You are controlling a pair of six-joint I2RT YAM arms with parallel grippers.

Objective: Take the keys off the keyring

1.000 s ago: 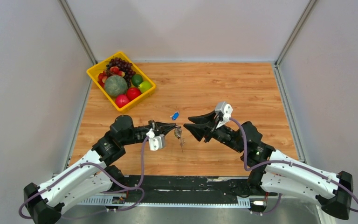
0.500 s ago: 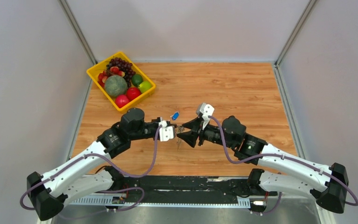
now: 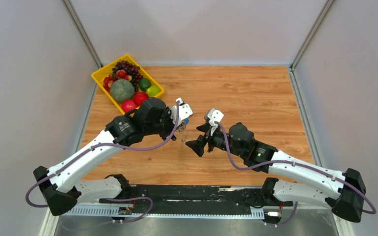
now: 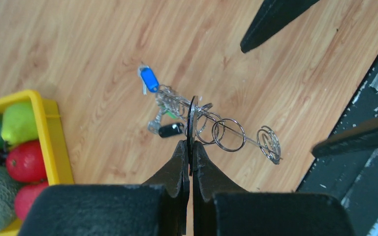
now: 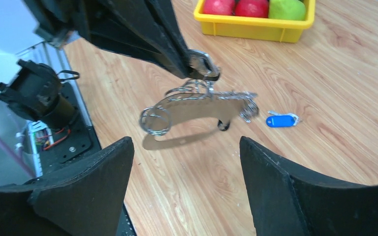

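1. Fingers (image 4: 181,160) of the left gripper (image 4: 191,145) are pressing flat against each other, with no gap showing between the tips. They are pinching the keyring (image 4: 192,113), which is showing edge-on as a thin dark loop rising from between them.
2. Below that pinch the keys (image 4: 170,104) are hanging from the loop in a tangled silver bunch. They are hanging clear of the table (image 3: 236,93), with their shadow falling on the wood beneath.
3. Several small wire rings (image 4: 229,135) are trailing out of the bunch in a row toward the right arm's side.
4. One black tag (image 4: 170,130) is dangling from the near side of the bunch.
5. Across from it, the fingers (image 5: 98,172) of the right gripper (image 5: 184,145) are standing wide apart, holding nothing and touching nothing.
6. From the right wrist camera, the bunch is hanging just ahead of the gap between those two fingers, roughly centred on it.
7. From above, the two grippers are facing each other near the middle of the table, with the bunch hanging between their tips.
8. One blue tag (image 5: 281,120) is lying flat on the wood beside the bunch. It is resting on the surface while the bunch is hanging in the air.
9. At the far left corner a yellow tray (image 3: 101,78) is sitting with fruit (image 3: 122,90) in it, well apart from both grippers.
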